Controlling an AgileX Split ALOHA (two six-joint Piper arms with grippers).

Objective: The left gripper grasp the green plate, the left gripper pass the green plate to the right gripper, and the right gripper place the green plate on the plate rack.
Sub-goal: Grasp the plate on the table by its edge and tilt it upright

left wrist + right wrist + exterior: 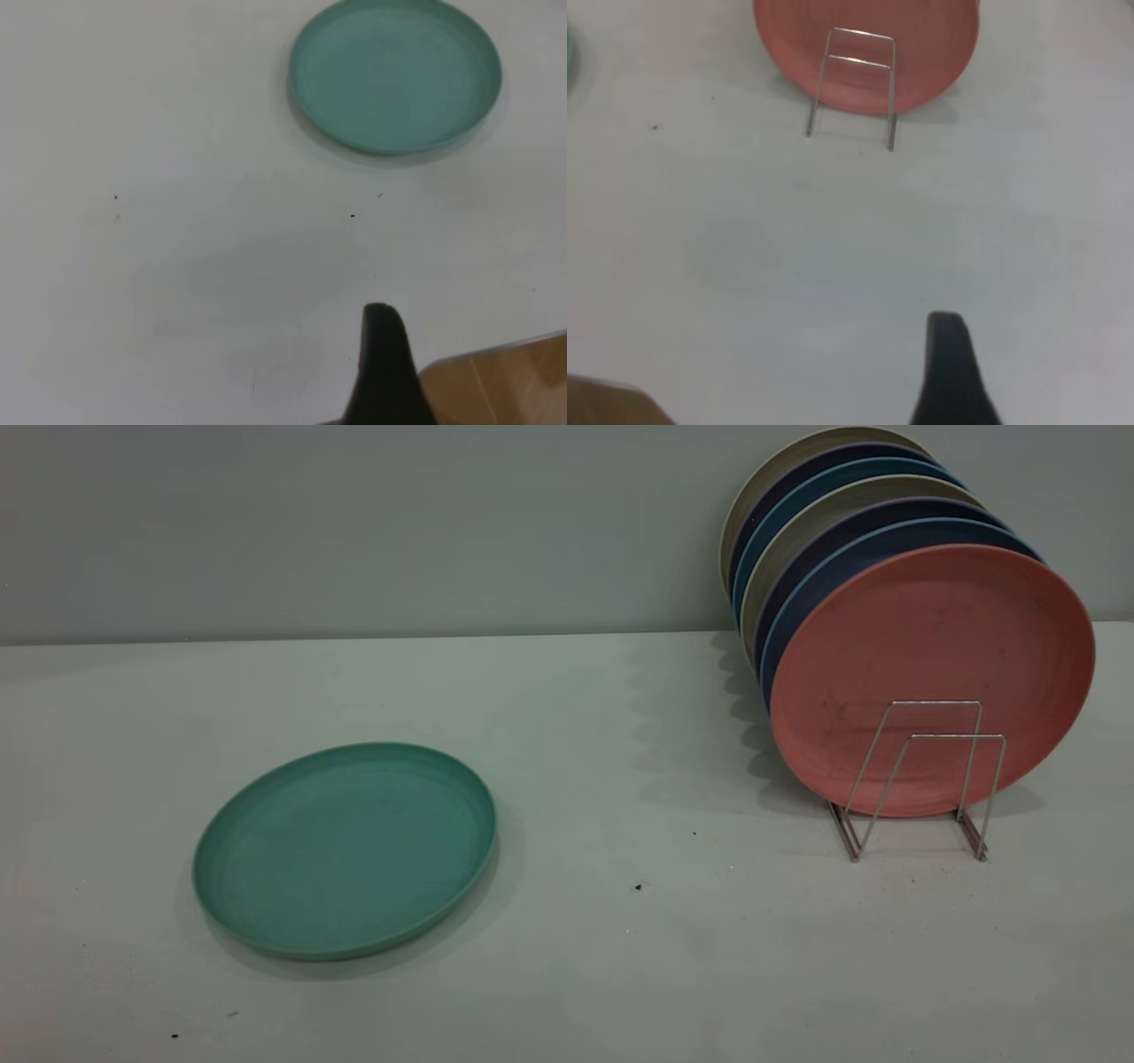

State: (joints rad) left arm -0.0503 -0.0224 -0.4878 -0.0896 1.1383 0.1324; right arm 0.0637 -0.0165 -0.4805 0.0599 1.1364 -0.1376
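White table (567, 974), green plate (345, 850) flat, untouched

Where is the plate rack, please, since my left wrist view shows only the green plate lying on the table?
Observer: The plate rack stands on the table at the exterior view's right, well apart from the green plate.
Operator: Is it loaded already?
Observer: Yes, a salmon-pink plate stands upright at the front, with other plates in a row behind it.
Operator: Is any slot free?
Observer: Two wire loops stand in front of the pink plate with nothing between them.
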